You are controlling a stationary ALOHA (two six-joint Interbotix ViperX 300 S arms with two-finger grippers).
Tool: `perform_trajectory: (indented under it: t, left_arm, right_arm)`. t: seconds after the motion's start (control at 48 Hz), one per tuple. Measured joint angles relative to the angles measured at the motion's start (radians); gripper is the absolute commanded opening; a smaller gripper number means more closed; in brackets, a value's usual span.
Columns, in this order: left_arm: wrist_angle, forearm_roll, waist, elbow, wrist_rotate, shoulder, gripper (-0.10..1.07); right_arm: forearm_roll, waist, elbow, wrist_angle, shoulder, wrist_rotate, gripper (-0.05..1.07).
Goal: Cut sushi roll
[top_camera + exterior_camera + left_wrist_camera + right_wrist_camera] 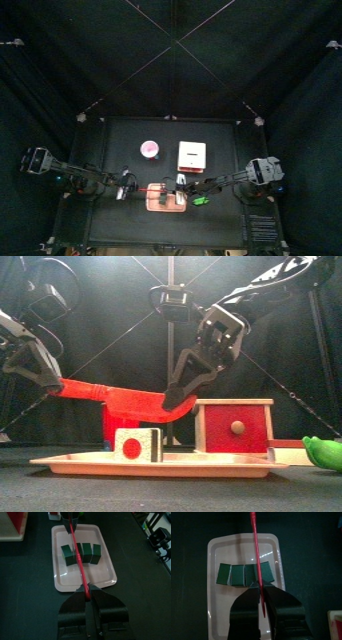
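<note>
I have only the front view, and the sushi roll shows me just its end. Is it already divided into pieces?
Observer: The right wrist view shows the sushi roll as four green segments lying side by side.
Operator: Where does the blade cross it?
Observer: From above, the red knife lines up with a seam, with one segment on one side and three on the other.
Operator: Is there free tray around the roll?
Observer: Yes, the tray is bare on both sides of the roll along the blade.

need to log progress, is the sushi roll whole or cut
Cut: the sushi roll lies in the tray as four separate segments, gaps showing in both wrist views, under the red knife.
</note>
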Motion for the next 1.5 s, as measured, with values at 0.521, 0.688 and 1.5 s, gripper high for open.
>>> perform_trajectory:
  t: [0.521, 0.688, 1.5]
  left_arm:
    - [0.002, 0.000, 0.000, 0.000, 0.000, 0.031, 0.33]
    - [0.005, 0.000, 0.000, 0.000, 0.000, 0.032, 0.33]
    - [0.018, 0.000, 0.002, -0.006, 0.000, 0.075, 0.33]
  right_arm:
    - [0.002, 0.002, -0.008, 0.017, 0.021, 0.003, 0.41]
    - [0.002, 0.000, -0.009, 0.018, 0.026, 0.002, 0.41]
    - [0.003, -0.003, -0.012, 0.021, 0.048, 0.003, 0.41]
